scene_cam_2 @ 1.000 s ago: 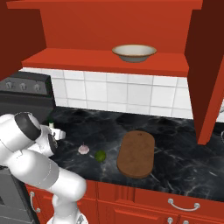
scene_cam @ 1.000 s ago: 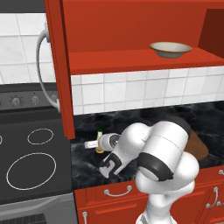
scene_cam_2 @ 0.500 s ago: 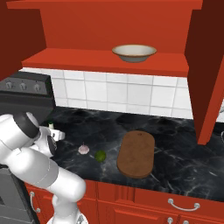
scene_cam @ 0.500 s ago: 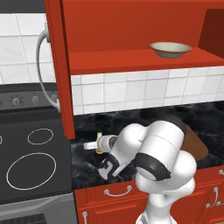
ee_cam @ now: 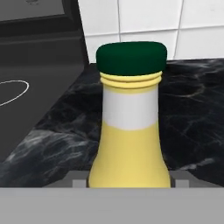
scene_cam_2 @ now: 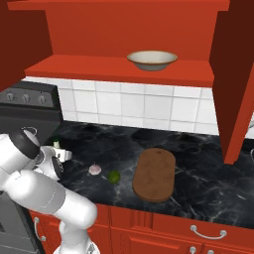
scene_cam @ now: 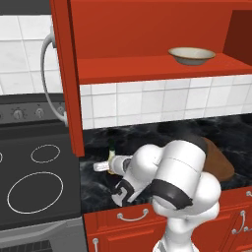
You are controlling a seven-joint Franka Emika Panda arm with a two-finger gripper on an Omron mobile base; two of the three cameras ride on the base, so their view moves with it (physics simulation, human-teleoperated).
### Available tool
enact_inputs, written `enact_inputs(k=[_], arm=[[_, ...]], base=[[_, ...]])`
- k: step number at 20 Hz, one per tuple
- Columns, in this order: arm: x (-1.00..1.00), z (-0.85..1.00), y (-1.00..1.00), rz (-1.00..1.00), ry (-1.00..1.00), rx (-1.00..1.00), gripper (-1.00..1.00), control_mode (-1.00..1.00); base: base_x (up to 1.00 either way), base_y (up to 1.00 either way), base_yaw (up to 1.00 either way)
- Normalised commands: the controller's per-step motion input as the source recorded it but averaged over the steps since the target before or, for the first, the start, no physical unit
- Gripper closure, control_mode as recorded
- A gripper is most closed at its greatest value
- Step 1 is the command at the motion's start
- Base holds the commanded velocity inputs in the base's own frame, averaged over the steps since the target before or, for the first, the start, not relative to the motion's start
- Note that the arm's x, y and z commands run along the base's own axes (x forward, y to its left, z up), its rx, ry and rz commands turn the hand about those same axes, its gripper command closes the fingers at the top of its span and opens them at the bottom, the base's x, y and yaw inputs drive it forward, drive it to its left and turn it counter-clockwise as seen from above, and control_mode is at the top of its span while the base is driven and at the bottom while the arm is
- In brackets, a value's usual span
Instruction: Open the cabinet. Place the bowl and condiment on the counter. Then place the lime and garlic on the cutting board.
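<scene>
The condiment [ee_cam: 129,131], a yellow bottle with a dark green cap, stands upright between my fingers, and my gripper [ee_cam: 129,183] is shut on it. The hand [scene_cam: 112,165] [scene_cam_2: 59,153] holds it low over the left end of the black counter [scene_cam_2: 198,183], beside the stove; I cannot tell whether its base touches. On the red shelf of the open cabinet [scene_cam_2: 119,69] rests the bowl [scene_cam: 192,55] [scene_cam_2: 152,60]. The garlic [scene_cam_2: 95,169] and the lime [scene_cam_2: 114,176] lie side by side on the counter, left of the cutting board [scene_cam_2: 155,173].
The stovetop [scene_cam: 39,182] with white rings adjoins the counter on the left. An open cabinet door [scene_cam: 64,74] hangs above the stove's edge, another door [scene_cam_2: 238,79] juts out at the right. Red drawers [scene_cam_2: 198,230] run below the counter.
My hand with the bottle has eased slightly down and toward the stove side. The bowl, garlic, lime and board have not moved.
</scene>
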Motion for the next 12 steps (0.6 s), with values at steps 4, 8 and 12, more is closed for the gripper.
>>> enact_inputs(k=[4,8,12], arm=[[-0.61,-0.13,-0.12,0.0,0.0,0.0,-1.0,-1.0],[-0.6,0.0,-0.24,0.0,0.0,0.0,-1.0,-1.0],[-0.4,0.0,-0.17,0.0,0.01,0.0,-1.0,-1.0]], base=[[0.0,0.0,0.0],[0.0,0.0,0.0],[0.0,0.0,0.0]])
